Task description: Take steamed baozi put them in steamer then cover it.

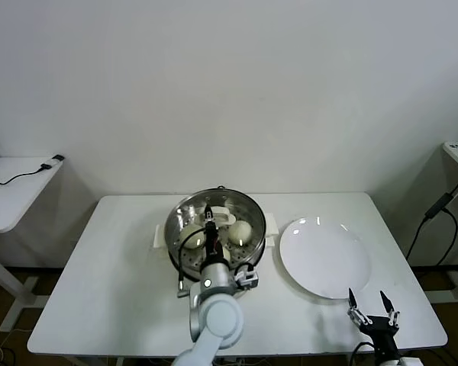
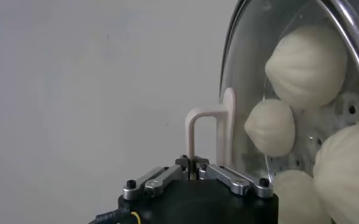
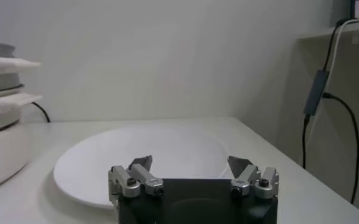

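Left gripper (image 2: 192,170) clamps the cream handle of the clear glass cover (image 2: 289,91) over the steel steamer (image 1: 185,217) mid-tabletop (image 1: 114,290); smooth, pleated cream-white baozi (image 2: 307,64) lie beneath. Right gripper (image 1: 373,306) hovers wide open near the white plate (image 1: 324,255).

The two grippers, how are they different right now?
The left gripper is over the steamer, jaws shut on the cover's cream handle; the right gripper waits at the table's near edge by the white plate. The right gripper's jaws are open and empty. Both are black with silver knuckles.
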### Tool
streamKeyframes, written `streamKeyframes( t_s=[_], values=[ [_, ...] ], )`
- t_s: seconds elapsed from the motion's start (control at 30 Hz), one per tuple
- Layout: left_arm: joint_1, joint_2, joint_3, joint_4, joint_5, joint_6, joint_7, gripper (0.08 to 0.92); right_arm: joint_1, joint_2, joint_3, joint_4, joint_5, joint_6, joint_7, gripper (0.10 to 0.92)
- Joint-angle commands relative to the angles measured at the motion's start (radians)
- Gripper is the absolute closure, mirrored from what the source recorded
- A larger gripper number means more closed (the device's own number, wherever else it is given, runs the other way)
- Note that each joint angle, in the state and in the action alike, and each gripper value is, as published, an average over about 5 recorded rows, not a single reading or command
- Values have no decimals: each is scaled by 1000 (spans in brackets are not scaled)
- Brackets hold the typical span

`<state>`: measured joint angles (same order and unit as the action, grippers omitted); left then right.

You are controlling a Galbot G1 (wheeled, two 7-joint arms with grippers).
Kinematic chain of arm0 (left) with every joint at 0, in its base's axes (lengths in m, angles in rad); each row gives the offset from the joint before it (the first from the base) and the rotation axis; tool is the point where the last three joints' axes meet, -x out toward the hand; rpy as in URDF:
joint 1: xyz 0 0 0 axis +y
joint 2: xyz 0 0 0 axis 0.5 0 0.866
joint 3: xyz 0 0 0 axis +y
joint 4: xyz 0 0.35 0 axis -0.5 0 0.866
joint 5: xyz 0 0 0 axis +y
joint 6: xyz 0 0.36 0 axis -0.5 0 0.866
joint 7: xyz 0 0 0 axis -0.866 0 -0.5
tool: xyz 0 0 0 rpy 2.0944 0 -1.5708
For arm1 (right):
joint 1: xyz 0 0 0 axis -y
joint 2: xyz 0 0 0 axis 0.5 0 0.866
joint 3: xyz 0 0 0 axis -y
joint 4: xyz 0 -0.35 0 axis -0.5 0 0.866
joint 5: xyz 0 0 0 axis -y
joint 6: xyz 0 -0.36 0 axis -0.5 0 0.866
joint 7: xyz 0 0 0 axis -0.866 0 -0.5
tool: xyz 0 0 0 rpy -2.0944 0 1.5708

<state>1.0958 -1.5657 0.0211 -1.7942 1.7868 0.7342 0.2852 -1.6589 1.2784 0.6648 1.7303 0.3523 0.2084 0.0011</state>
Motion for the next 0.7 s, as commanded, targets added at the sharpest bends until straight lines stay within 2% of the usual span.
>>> streamKeyframes(
  t_s=[0.03, 0.17, 0.37, 0.57, 0.7],
  values=[
    [3, 1, 13, -9, -34, -8, 2, 861, -2, -1, -5, 6, 7, 3, -4, 203],
    [1, 12, 35, -56, -93, -6, 1, 831, -7, -9, -10, 28, 31, 1, 2, 203],
    [25, 65, 81, -169, -254, 3, -40, 657, -14, -23, -10, 55, 34, -14, 4, 203],
    [104, 140, 102, -300, -478, -30, -159, 484, -9, -29, -14, 51, 26, -25, 4, 203],
    [175, 193, 43, -377, -681, -99, -251, 363, -10, -31, -17, 52, 16, -33, 1, 203]
  ],
)
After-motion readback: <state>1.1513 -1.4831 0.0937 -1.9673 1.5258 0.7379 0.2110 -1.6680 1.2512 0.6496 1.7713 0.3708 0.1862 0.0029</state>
